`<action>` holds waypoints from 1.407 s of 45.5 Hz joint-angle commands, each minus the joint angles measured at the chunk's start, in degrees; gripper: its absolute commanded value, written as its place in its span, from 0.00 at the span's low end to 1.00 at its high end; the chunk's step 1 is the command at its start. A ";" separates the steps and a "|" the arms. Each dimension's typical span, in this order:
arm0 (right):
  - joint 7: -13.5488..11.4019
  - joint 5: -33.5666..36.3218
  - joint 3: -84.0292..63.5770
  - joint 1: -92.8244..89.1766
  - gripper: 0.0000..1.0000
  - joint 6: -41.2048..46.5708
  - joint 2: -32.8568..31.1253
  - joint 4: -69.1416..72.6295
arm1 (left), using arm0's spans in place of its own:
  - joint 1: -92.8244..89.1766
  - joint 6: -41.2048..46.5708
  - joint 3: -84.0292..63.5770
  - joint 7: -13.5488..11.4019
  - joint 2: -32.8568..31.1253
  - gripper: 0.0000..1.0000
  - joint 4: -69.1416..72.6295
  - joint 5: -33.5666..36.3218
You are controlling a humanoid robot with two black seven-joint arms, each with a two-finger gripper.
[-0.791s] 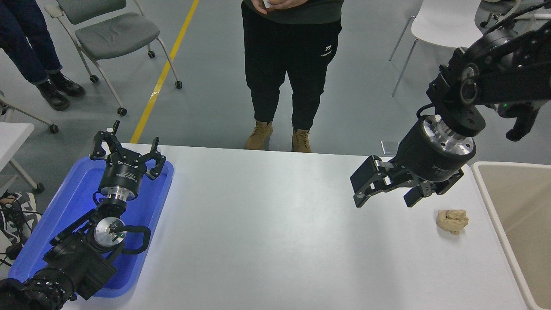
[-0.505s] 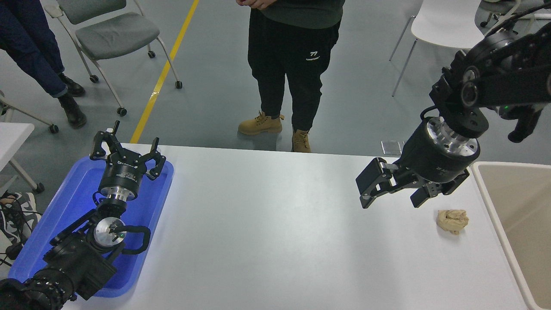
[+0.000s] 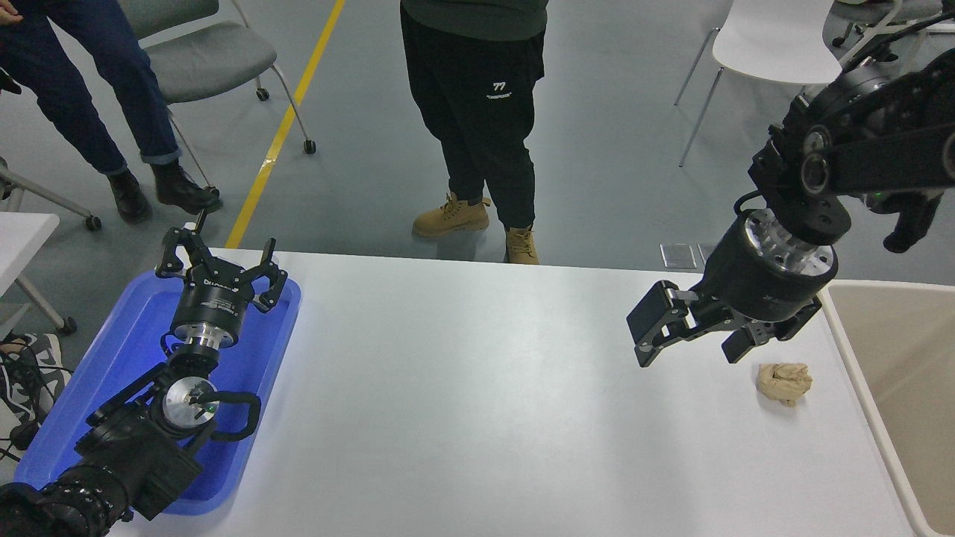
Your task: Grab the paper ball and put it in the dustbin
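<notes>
The tan paper ball [image 3: 784, 382] lies on the white table [image 3: 477, 418] near its right edge. The beige dustbin [image 3: 899, 388] with a pale rim stands just right of the table. My right gripper [image 3: 690, 350] is open and empty, hanging above the table just left of and a little behind the ball. My left gripper [image 3: 221, 267] is open and parked over the blue tray [image 3: 97, 395] at the lower left.
Two people stand on the floor beyond the table's far side; one in black trousers and tan boots [image 3: 477, 224], one in jeans [image 3: 112, 112] at the top left. Chairs stand at the top left [image 3: 209, 52] and top right [image 3: 776, 37].
My right gripper has moved slightly right and down toward the paper ball. The person in black trousers beyond the table has shifted left, the one in jeans right. The left arm has not moved.
</notes>
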 commanded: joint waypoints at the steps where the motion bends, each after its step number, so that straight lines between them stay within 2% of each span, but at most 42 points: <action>1: 0.04 -0.51 -0.25 -1.62 1.00 -0.93 -0.43 -0.53 | 0.01 -0.09 0.00 0.00 0.00 1.00 -0.09 0.00; 10: 0.04 -2.00 -0.51 -1.97 1.00 -2.25 -4.74 -0.70 | 0.01 0.00 0.00 0.00 0.00 1.00 0.00 0.00; 28: 0.04 -4.29 -0.51 -4.52 1.00 -2.52 -7.29 -0.79 | -0.07 0.00 0.00 0.00 0.00 1.00 0.00 0.00; 34: 0.04 -6.57 -0.78 -6.71 1.00 -5.59 -7.73 -1.49 | -0.07 0.00 0.00 0.00 0.00 1.00 -0.09 0.00; 42: 0.04 -9.38 -1.04 -11.90 1.00 -8.93 -7.91 -5.27 | -0.07 -0.09 0.00 0.00 0.00 1.00 -0.09 0.00; 50: 0.04 -14.13 -1.39 -19.63 1.00 -17.98 -8.26 -11.68 | -0.07 -0.09 0.00 0.00 0.00 1.00 -0.09 0.00; 58: 0.04 -17.21 -4.38 -27.36 1.00 -22.99 -8.52 -20.99 | -0.07 -0.09 0.00 0.00 0.00 1.00 -0.09 0.00; 64: 0.04 -18.61 -4.38 -34.30 1.00 -23.96 -11.77 -29.95 | -0.07 -0.09 0.00 0.00 0.00 1.00 -0.09 0.00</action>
